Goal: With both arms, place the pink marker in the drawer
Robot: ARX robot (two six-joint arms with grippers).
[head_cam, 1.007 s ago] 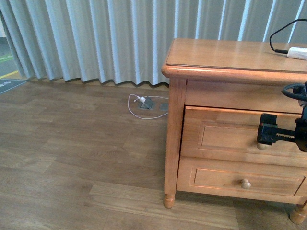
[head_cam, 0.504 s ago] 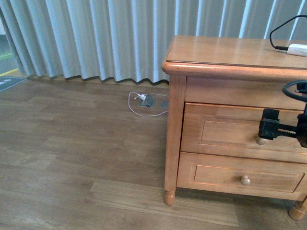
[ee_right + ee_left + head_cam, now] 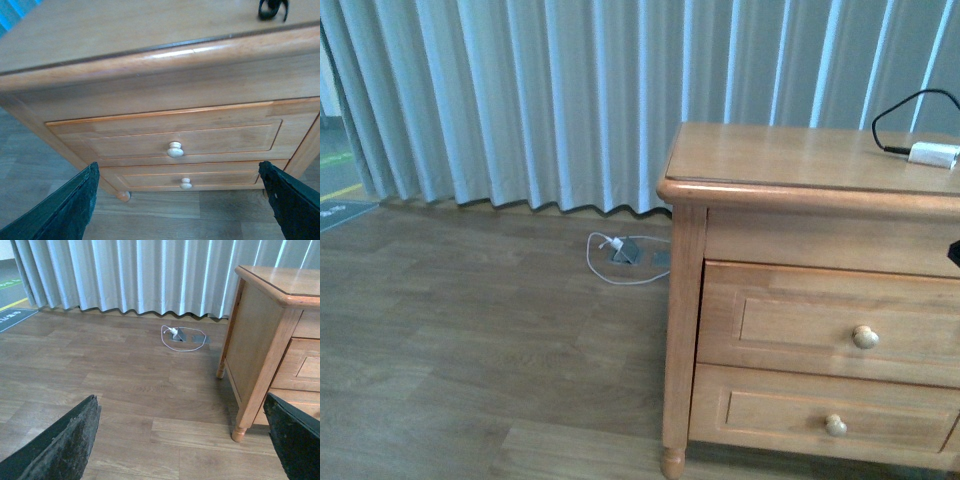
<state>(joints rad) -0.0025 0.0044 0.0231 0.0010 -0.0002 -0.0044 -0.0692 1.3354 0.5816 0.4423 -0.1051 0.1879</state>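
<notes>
The pink marker is not in view in any frame. The nightstand has two honey-coloured drawers; the upper drawer [image 3: 800, 318] with its round knob [image 3: 865, 337] looks shut. It also shows in the right wrist view [image 3: 220, 137], with its knob [image 3: 175, 149]. My right gripper [image 3: 182, 205] is open and empty, held back from the drawer fronts, facing the knobs. Only a black sliver of the right arm [image 3: 954, 252] shows in the front view. My left gripper [image 3: 185, 445] is open and empty over the floor, left of the nightstand.
A white charger block [image 3: 932, 153] with a black cable lies on the nightstand top [image 3: 770, 155]. The lower drawer [image 3: 790, 415] is shut. A white cord [image 3: 615, 248] lies on the wooden floor by the curtain [image 3: 520, 100]. The nightstand's leg [image 3: 239, 432] stands near my left gripper.
My right gripper was at the upper drawer's knob and has drawn back out of the front view. The nightstand now sits lower in that view.
</notes>
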